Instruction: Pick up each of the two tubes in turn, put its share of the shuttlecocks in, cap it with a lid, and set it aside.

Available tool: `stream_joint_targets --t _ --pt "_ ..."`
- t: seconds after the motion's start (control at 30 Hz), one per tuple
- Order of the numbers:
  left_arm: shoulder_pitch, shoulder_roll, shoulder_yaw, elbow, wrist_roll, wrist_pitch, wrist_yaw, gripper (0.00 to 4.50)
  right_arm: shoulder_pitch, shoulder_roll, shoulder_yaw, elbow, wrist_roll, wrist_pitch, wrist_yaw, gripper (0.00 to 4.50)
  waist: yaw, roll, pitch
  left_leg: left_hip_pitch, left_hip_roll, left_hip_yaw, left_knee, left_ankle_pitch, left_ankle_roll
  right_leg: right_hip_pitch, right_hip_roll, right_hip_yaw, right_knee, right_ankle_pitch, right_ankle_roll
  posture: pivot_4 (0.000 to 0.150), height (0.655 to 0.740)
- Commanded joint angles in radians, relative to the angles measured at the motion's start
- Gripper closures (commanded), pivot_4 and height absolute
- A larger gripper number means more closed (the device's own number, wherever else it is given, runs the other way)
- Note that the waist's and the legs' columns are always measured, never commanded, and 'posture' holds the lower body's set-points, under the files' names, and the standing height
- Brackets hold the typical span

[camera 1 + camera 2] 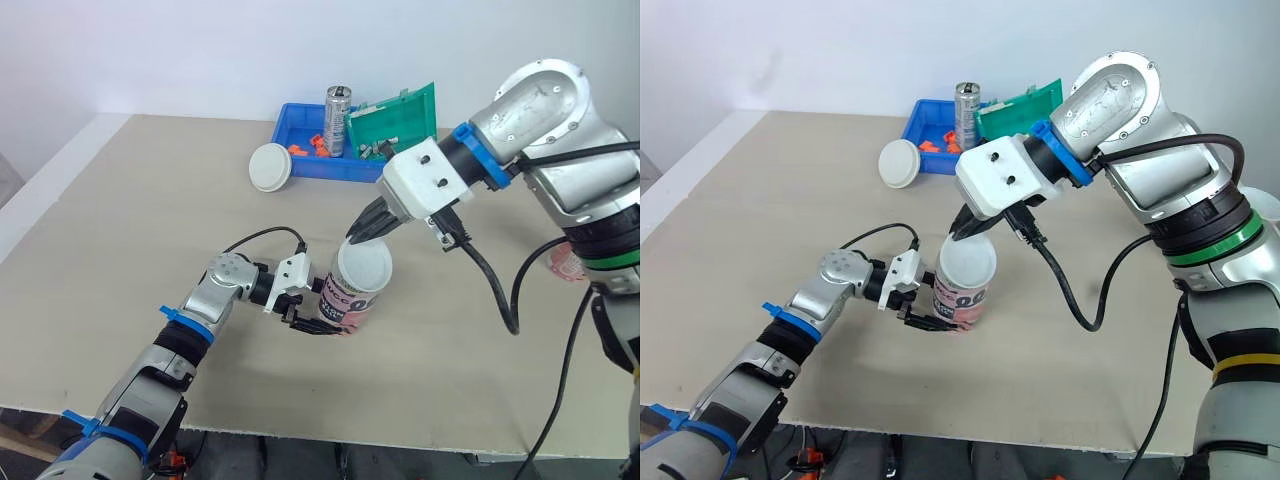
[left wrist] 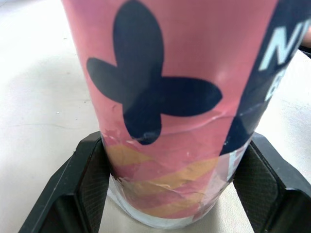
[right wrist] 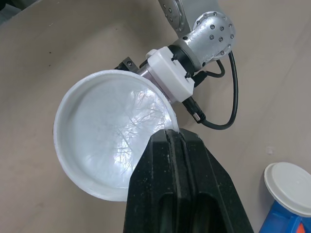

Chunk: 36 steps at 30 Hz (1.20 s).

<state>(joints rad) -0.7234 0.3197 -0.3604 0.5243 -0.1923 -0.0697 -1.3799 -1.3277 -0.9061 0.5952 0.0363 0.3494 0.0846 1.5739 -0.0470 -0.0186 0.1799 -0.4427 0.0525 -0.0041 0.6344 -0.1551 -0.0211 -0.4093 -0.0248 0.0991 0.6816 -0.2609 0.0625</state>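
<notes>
Left gripper jaws clamp the tube, upright near the bench's middle. Right gripper jaws pinch a lid over its mouth, so capping appears in progress. A spare lid waits near the far edge.

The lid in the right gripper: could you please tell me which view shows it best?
The right wrist view: the lid is close, most of its round face plain. The eye views show it over the tube; the left wrist view faces the tube's wall.
</notes>
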Motion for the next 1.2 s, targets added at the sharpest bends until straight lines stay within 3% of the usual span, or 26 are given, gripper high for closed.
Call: stream_joint_targets --t 0.03,0.2,0.37,0.53,0.6,0.63,0.67,0.7,0.83,1.03,1.13,1.2 --pt "-0.003 0.039 0.001 0.055 0.079 0.005 0.044 1.13 0.011 -0.023 0.011 -0.037 0.018 -0.003 0.041 4.42 0.000 0.000 0.000 0.000 0.000 0.000 0.000 0.000 0.000 0.000 0.000 0.000 0.000 0.000 0.000 0.150 0.7061" --pt "-0.004 0.041 0.002 0.057 0.077 0.005 0.042 1.13 0.050 -0.010 0.026 -0.067 -0.005 -0.017 0.041 4.42 0.000 0.000 0.000 0.000 0.000 0.000 0.000 0.000 0.000 0.000 0.000 0.000 0.000 0.000 0.000 0.150 0.7061" --pt "-0.001 0.043 0.002 0.049 0.076 0.011 0.045 1.13 0.118 0.090 0.013 -0.045 -0.136 -0.073 0.022 4.42 0.000 -0.002 -0.002 0.001 0.000 0.000 0.000 0.000 0.000 0.000 0.000 0.000 0.000 0.000 0.000 0.150 0.7061" --pt "0.003 0.048 0.006 0.043 0.075 0.015 0.046 1.13 0.150 0.133 -0.014 0.014 -0.260 -0.137 0.015 2.85 0.000 -0.003 -0.003 0.003 0.001 0.000 0.000 0.000 0.000 0.001 0.001 -0.001 0.000 0.000 0.000 0.150 0.7061" --pt "0.004 0.049 0.007 0.040 0.075 0.018 0.045 1.13 0.155 0.147 -0.030 0.023 -0.286 -0.154 0.014 1.83 0.000 -0.004 -0.003 0.004 0.001 0.000 -0.001 0.000 0.000 0.002 0.001 -0.001 0.000 0.000 0.000 0.150 0.7061" --pt "0.004 0.049 0.008 0.040 0.074 0.019 0.045 1.13 0.156 0.153 -0.037 0.026 -0.294 -0.157 0.014 1.57 0.000 -0.004 -0.003 0.004 0.001 0.000 -0.001 0.000 0.000 0.002 0.001 -0.001 0.000 0.000 -0.001 0.150 0.7061" --pt "0.003 0.048 0.008 0.041 0.074 0.020 0.045 1.13 0.157 0.161 -0.045 0.031 -0.302 -0.158 0.011 0.96 0.000 -0.004 -0.003 0.005 0.002 0.000 -0.001 0.000 0.000 0.001 0.001 -0.001 0.000 0.000 -0.001 0.150 0.7061" --pt "0.002 0.047 0.008 0.042 0.074 0.021 0.045 1.13 0.158 0.165 -0.053 0.035 -0.313 -0.165 0.010 0.72 0.000 -0.004 -0.003 0.005 0.002 0.000 -0.001 0.000 0.000 0.001 0.001 -0.001 0.000 0.001 -0.001 0.150 0.7061" --pt "-0.001 0.044 0.009 0.044 0.072 0.021 0.044 1.13 0.151 0.171 -0.094 0.042 -0.312 -0.148 0.013 0.72 0.000 -0.004 -0.004 0.006 0.002 0.000 -0.001 0.000 0.000 0.000 0.001 -0.001 0.000 0.001 -0.001 0.150 0.7061" --pt "-0.006 0.040 0.010 0.054 0.076 0.016 0.043 1.13 0.067 0.141 -0.239 -0.006 -0.051 0.118 0.040 0.72 0.000 -0.003 -0.002 0.002 0.002 0.000 -0.001 0.000 0.000 0.000 0.001 -0.001 0.000 0.003 -0.004 0.150 0.7061" --pt "-0.010 0.040 0.009 0.063 0.079 0.011 0.042 1.13 0.077 0.089 -0.233 -0.039 0.017 0.150 0.041 1.62 0.000 -0.003 -0.002 0.001 0.002 0.001 -0.001 0.000 0.000 -0.001 0.001 -0.001 0.000 0.003 -0.003 0.150 0.7061" --pt "-0.013 0.040 0.009 0.069 0.079 0.009 0.040 1.13 0.106 0.063 -0.216 -0.064 0.030 0.140 0.041 2.50 0.000 -0.003 -0.002 0.002 0.003 0.001 -0.002 0.000 0.000 -0.001 0.001 -0.001 -0.001 0.002 -0.003 0.150 0.7061"
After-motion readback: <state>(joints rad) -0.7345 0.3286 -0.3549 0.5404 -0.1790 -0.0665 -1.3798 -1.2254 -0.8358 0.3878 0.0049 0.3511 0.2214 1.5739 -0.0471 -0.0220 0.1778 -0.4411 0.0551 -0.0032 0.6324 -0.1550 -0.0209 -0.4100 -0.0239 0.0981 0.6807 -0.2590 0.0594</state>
